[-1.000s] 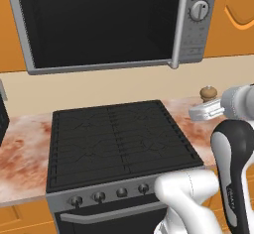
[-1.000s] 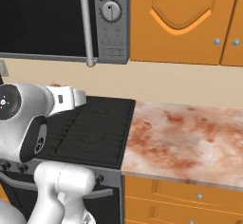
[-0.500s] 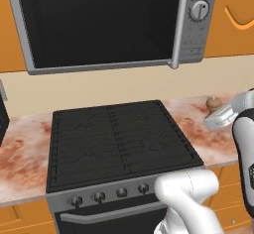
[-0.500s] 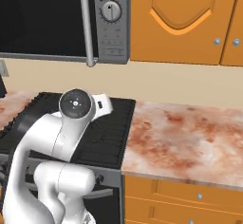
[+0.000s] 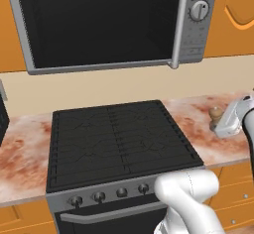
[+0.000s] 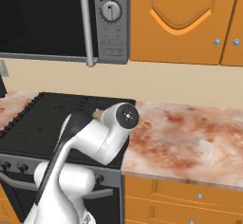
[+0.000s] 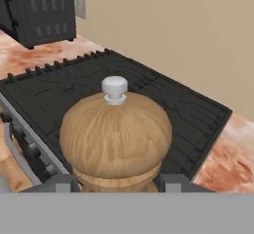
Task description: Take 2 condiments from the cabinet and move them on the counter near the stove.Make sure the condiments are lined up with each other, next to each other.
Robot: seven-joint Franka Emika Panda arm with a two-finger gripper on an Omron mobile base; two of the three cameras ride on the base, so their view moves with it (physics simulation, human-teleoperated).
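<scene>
Now that the arm has swung right off the stove [image 5: 119, 146], I keep the gripper [image 7: 116, 184] clamped on the pepper mill [image 7: 115, 141] over the counter [image 5: 218, 146].

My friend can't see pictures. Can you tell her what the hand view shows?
A round-topped wooden pepper mill with a small white knob sits between the gripper fingertips. Behind it lies the black stove, on the mottled counter.

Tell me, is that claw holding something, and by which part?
Yes, the wooden pepper mill. The claw grips it low on its body, one finger on each side, beneath the domed top.
</scene>
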